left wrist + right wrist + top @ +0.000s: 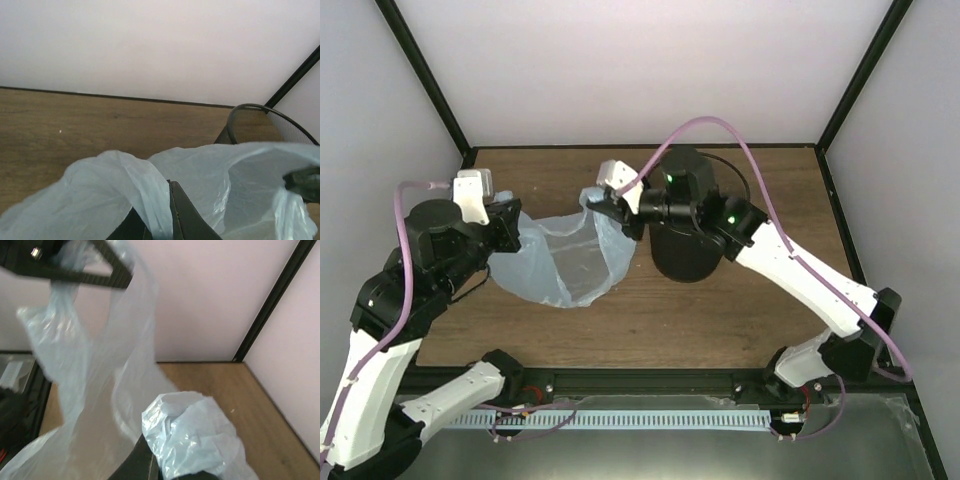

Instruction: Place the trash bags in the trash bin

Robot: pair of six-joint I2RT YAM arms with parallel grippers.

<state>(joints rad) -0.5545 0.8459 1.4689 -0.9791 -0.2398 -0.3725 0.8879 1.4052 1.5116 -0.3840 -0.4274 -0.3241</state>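
The trash bag point(565, 262) is thin, translucent light-blue plastic, crinkled and faintly glossy. The trash bin point(682, 262) is matt black wire mesh, see-through near its rim. The desk point(720, 320) is smooth brown wood grain with a dull sheen. The arm shells point(800, 272) are smooth white plastic.

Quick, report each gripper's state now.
Left gripper: shut on the thin translucent light-blue plastic bag, at its left edge.
Right gripper: shut on the same bag's other edge.
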